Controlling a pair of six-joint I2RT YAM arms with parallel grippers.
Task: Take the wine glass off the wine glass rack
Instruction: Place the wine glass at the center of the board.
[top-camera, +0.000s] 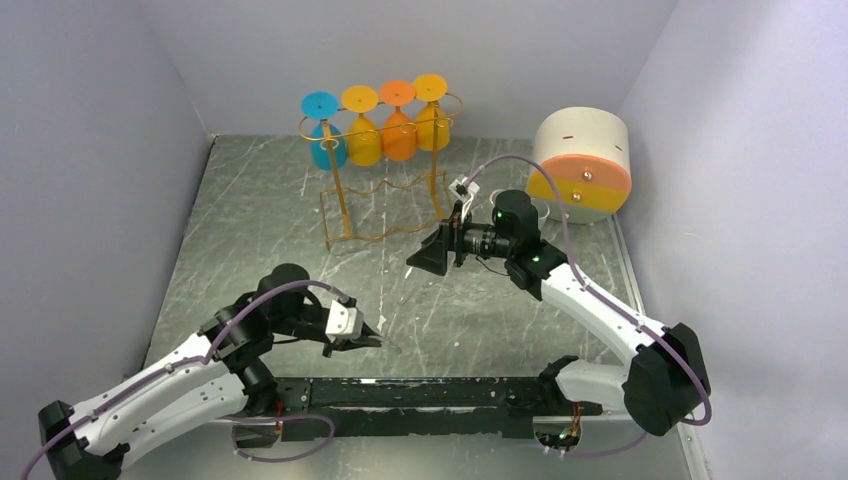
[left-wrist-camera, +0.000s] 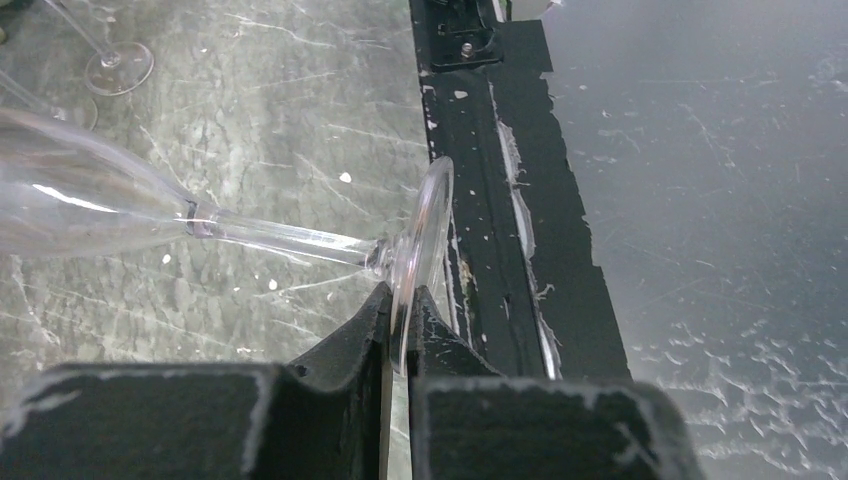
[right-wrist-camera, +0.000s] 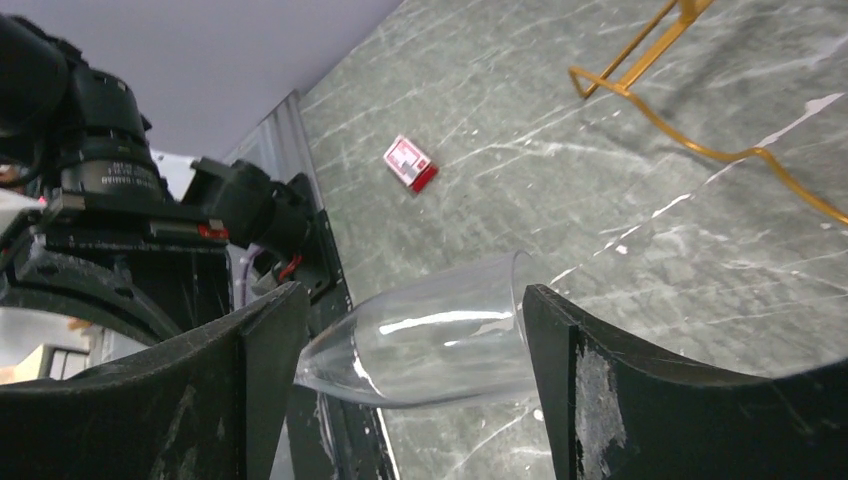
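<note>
A clear wine glass (left-wrist-camera: 120, 205) lies on its side above the table. My left gripper (left-wrist-camera: 402, 300) is shut on the rim of its round foot (left-wrist-camera: 425, 225), low at the near left (top-camera: 372, 340). The glass's bowl (right-wrist-camera: 440, 335) shows between the spread fingers of my right gripper (right-wrist-camera: 412, 300), which is open; I cannot tell whether a finger touches the bowl. From above, the right gripper (top-camera: 428, 258) hangs mid-table. The gold wire wine glass rack (top-camera: 385, 215) stands at the back, with several coloured glasses (top-camera: 360, 125) hanging upside down from its top.
A white, orange and yellow drum (top-camera: 582, 165) sits at the back right. A small red-and-white card (right-wrist-camera: 410, 163) lies on the marble table. Feet of other clear glasses (left-wrist-camera: 118, 68) stand beyond the held one. The black base rail (top-camera: 430, 395) runs along the near edge.
</note>
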